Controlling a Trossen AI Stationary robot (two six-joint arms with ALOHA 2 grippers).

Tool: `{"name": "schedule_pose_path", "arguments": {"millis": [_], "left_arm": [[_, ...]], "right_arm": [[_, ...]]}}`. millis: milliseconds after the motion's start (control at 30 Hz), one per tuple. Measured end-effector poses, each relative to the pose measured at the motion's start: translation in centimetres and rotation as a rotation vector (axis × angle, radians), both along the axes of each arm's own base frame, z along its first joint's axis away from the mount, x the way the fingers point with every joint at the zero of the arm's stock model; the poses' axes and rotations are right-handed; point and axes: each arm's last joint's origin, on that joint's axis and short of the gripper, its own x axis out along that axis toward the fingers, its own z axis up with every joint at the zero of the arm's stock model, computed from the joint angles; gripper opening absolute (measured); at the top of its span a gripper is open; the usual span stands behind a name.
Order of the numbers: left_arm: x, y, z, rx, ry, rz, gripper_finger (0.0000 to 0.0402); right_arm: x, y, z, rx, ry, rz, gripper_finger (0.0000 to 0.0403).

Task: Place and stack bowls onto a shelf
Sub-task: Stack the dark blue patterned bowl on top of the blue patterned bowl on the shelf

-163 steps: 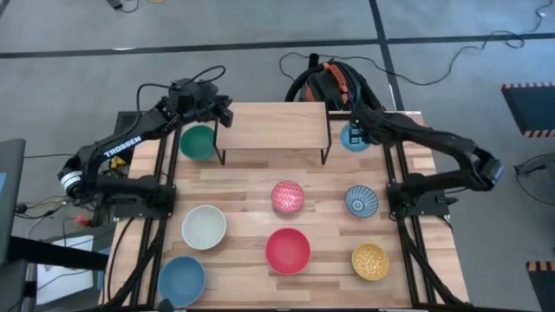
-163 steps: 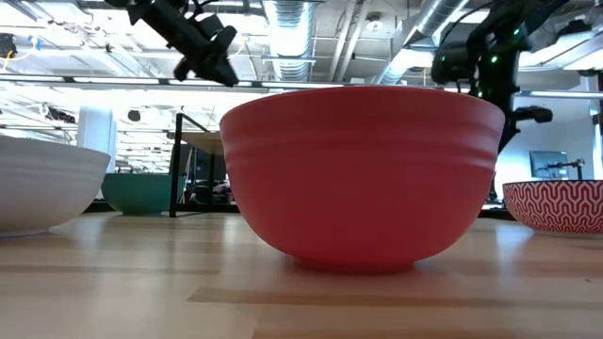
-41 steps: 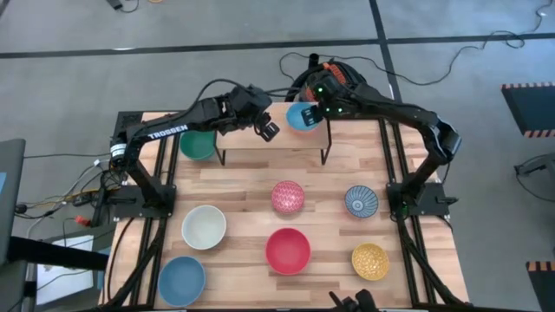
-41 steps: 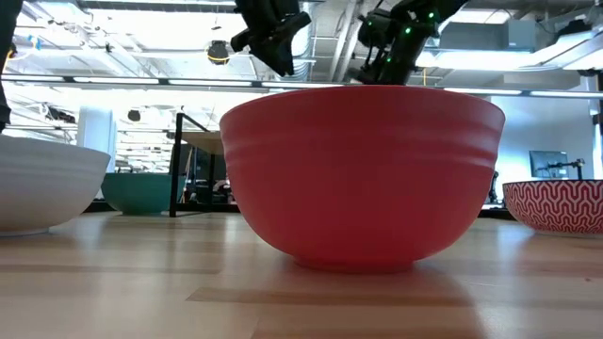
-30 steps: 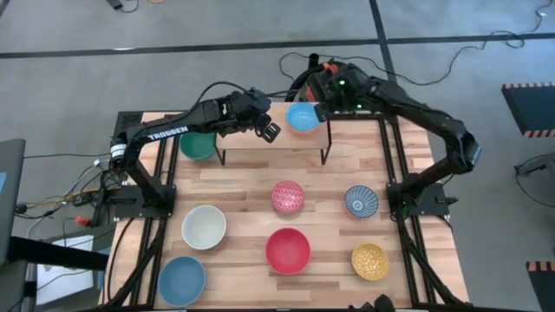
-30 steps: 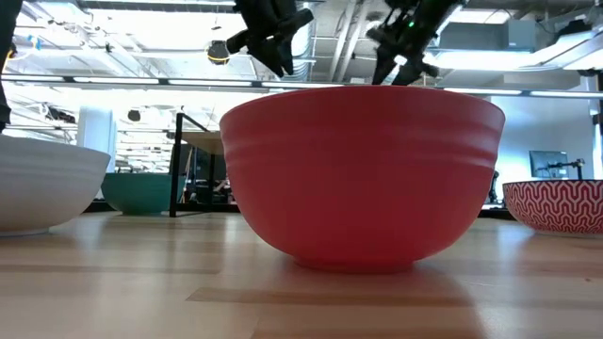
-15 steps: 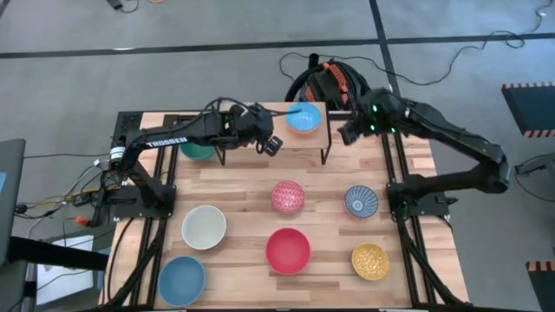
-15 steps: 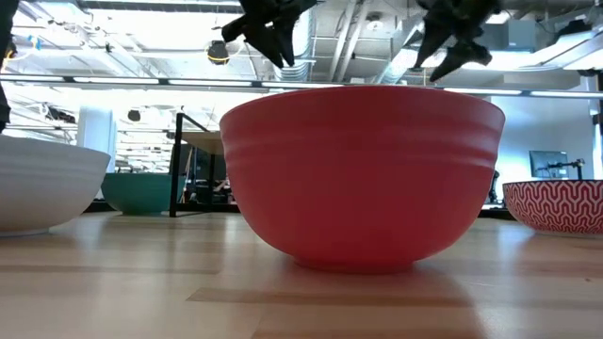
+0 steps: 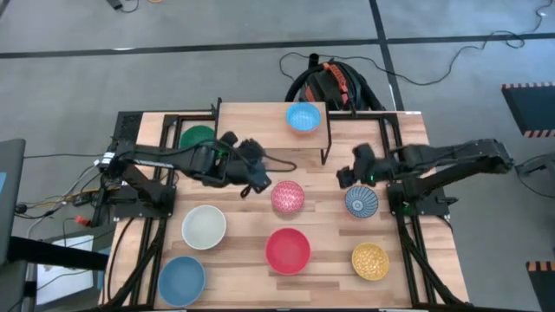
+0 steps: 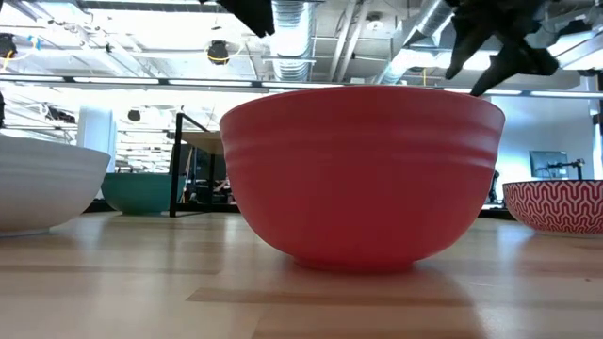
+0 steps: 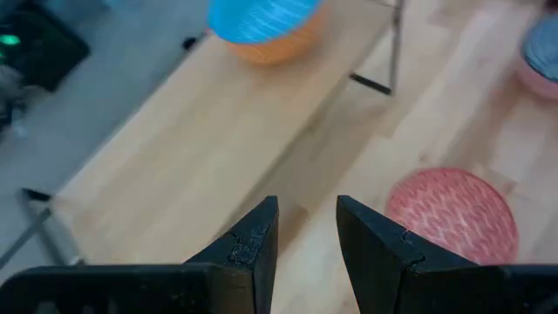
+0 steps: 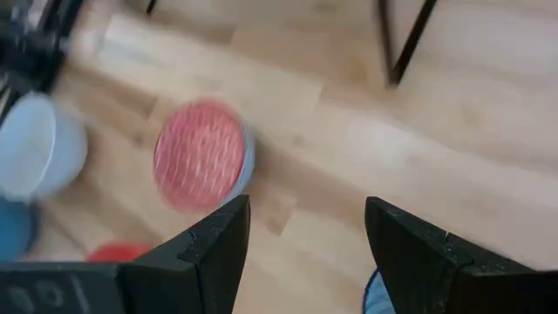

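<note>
The light-wood shelf point(image 9: 260, 126) stands at the table's far side. One light-blue bowl point(image 9: 302, 117) sits on its right end, also in the left wrist view point(image 11: 261, 22). The green bowl point(image 9: 198, 137) rests on the table at the shelf's left end. The pink speckled bowl point(image 9: 288, 197) lies mid-table. My left gripper point(image 9: 253, 182) hovers just left of it, fingers a little apart and empty point(image 11: 307, 235). My right gripper point(image 9: 345, 176) hovers between the pink bowl and the blue patterned bowl point(image 9: 361, 201), open wide and empty point(image 12: 305, 228).
The cream bowl point(image 9: 205, 226), red bowl point(image 9: 288, 250), yellow speckled bowl point(image 9: 370, 261) and a plain blue bowl point(image 9: 181, 279) rest on the near half of the table. The red bowl point(image 10: 363, 174) fills the low view. The shelf's black legs point(image 12: 405, 39) stand ahead of my right gripper.
My right gripper has drawn away from the blue bowl on the shelf, first toward the table's right edge, then toward the near edge and down. The bowl stays on the shelf. My left gripper has gone from over the shelf toward the near edge, to beside the pink bowl.
</note>
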Motion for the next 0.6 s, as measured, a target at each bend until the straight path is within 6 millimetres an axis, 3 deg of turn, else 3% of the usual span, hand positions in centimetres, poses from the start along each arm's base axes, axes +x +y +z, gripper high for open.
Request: {"name": "schedule_pose_path", "arguments": {"millis": [267, 433, 600], "left_arm": [[0.6, -0.3, -4.7, -0.174, 0.091, -0.107, 0.0105], [0.2, -2.6, -6.0, -0.238, 0.125, -0.180, 0.0105], [-0.1, -4.4, -6.0, -0.212, 0.122, -0.218, 0.0105]], "right_arm": [[1.4, 3.3, -2.0, 0.043, 0.102, 0.084, 0.0254], [2.6, 4.3, -4.0, 0.120, 0.226, 0.111, 0.0254], [4.4, 4.4, -5.7, 0.161, 0.284, 0.152, 0.0254]]}}
